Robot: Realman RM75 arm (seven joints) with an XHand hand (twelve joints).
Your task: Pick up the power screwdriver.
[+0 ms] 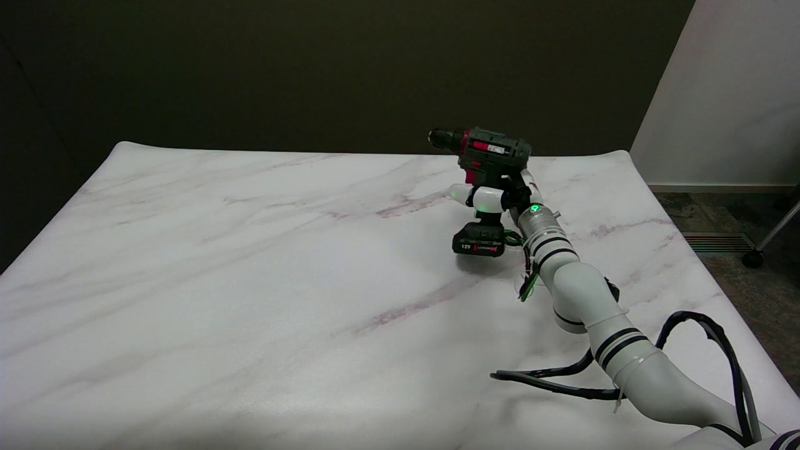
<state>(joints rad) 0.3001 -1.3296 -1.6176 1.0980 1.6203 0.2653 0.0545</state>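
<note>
The right hand (494,197) has its white fingers (484,199) wrapped around the grip of the power screwdriver (486,164), closed snugly on the handle between the tool's body and its battery pack. The power screwdriver stands roughly upright in that grasp, dark green body on top with a red label on its side, chuck pointing toward the picture's left, battery pack at the bottom (white lettering and a red stripe show on its face). It sits over the far right part of the marble table (250,281), and a soft shadow lies on the tabletop just under the battery pack; whether the base touches the surface or hangs a little above it I cannot tell from this angle. A green light glows on the wrist just behind the hand, and the white right arm (594,312) runs down toward the lower right corner with a black cable (700,325) looping beside it.
</note>
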